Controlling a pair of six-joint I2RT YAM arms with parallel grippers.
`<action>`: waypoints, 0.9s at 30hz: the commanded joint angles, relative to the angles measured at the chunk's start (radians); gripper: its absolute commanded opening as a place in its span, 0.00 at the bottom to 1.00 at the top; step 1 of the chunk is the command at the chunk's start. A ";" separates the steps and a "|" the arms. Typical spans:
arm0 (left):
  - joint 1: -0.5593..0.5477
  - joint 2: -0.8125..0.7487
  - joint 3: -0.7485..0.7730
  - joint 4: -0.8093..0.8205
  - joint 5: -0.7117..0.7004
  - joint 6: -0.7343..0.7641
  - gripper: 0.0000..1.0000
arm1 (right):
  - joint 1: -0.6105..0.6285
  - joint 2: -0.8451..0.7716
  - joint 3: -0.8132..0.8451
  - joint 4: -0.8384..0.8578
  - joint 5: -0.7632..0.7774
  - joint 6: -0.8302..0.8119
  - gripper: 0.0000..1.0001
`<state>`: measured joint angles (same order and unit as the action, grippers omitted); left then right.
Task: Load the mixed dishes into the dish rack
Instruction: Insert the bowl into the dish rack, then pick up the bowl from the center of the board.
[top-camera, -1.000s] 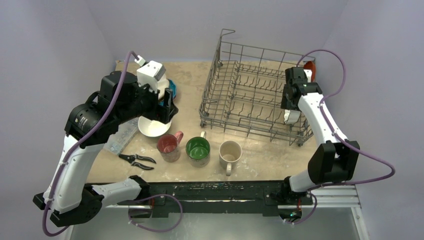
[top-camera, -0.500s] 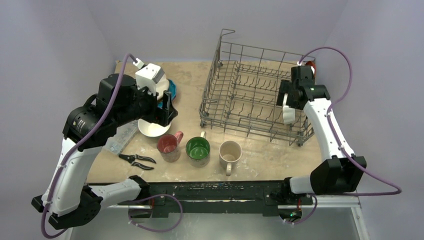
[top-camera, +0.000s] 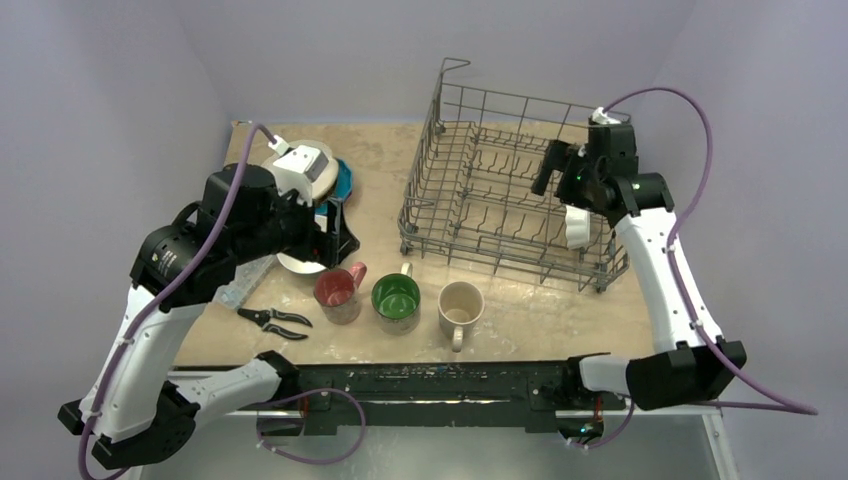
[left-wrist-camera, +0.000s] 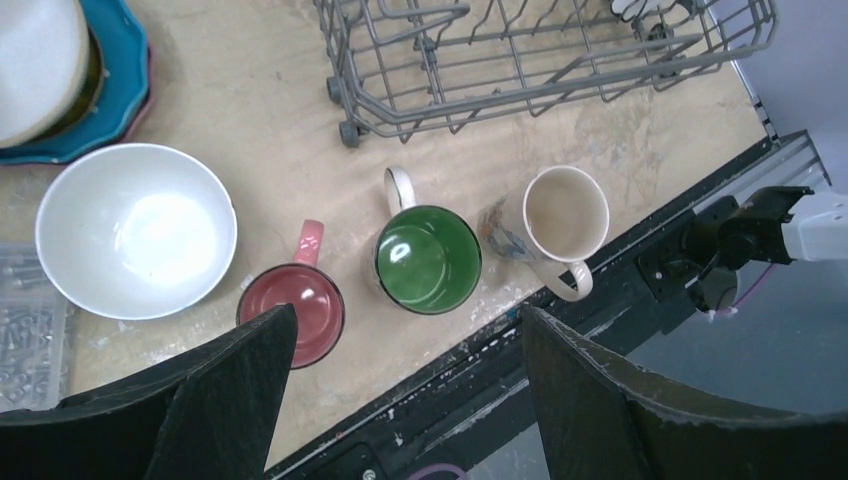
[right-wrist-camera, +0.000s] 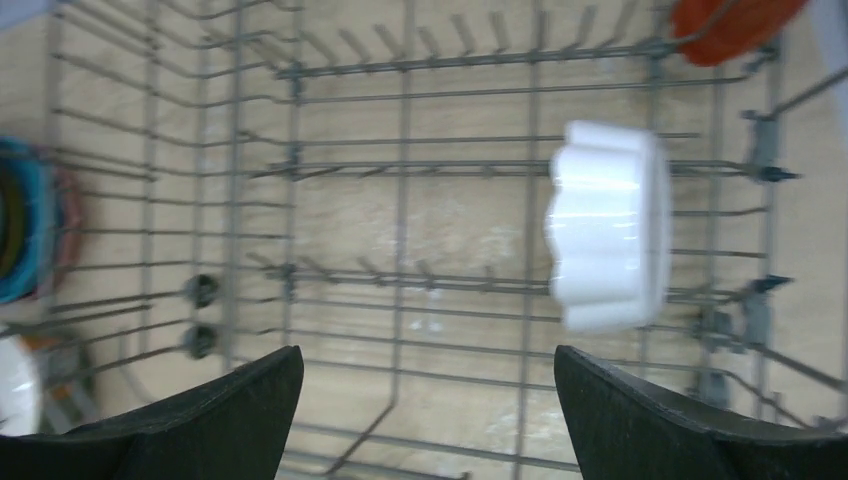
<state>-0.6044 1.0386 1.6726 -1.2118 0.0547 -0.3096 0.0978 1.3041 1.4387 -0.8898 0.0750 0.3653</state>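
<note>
The dish rack (top-camera: 425, 190) stands at the far right of the table, and inside it a small white fluted bowl (right-wrist-camera: 607, 225) is propped on edge among the tines along its right side. An orange plate (right-wrist-camera: 735, 25) shows at the rack's far right corner. My right gripper (right-wrist-camera: 425, 355) hangs above the rack's floor with its fingers spread wide and nothing between them. My left gripper (left-wrist-camera: 408, 312) is likewise spread and empty, held over the row of mugs near the front edge. In that row the red mug (left-wrist-camera: 292, 308), the green mug (left-wrist-camera: 428, 258) and the cream mug (left-wrist-camera: 565, 212) all stand upright, side by side and empty. Just left of the red mug sits a white bowl (left-wrist-camera: 137, 228), mouth up, with nothing in it. Behind it is a stack of plates (left-wrist-camera: 120, 110) with a teal rim showing and a pale dish on top. A clear compartment box (left-wrist-camera: 25, 340) holding small metal parts lies at the left edge, and black-handled pliers (top-camera: 272, 320) lie in front of it. The table (top-camera: 380, 150) is scuffed beige board, closed in by plain lilac walls (top-camera: 330, 50).
</note>
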 joint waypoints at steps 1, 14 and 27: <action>0.005 -0.035 -0.066 0.055 0.059 -0.074 0.82 | 0.177 -0.047 0.019 0.114 -0.176 0.182 0.98; 0.012 -0.085 -0.193 0.046 0.050 -0.264 0.94 | 0.516 -0.045 0.018 0.213 -0.162 0.221 0.98; 0.083 -0.050 -0.268 0.037 -0.050 -0.569 0.97 | 0.517 -0.246 -0.100 0.084 -0.291 0.052 0.98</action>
<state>-0.5632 0.9680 1.3777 -1.1690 0.0677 -0.7910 0.6144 1.1648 1.3972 -0.7952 -0.1303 0.4698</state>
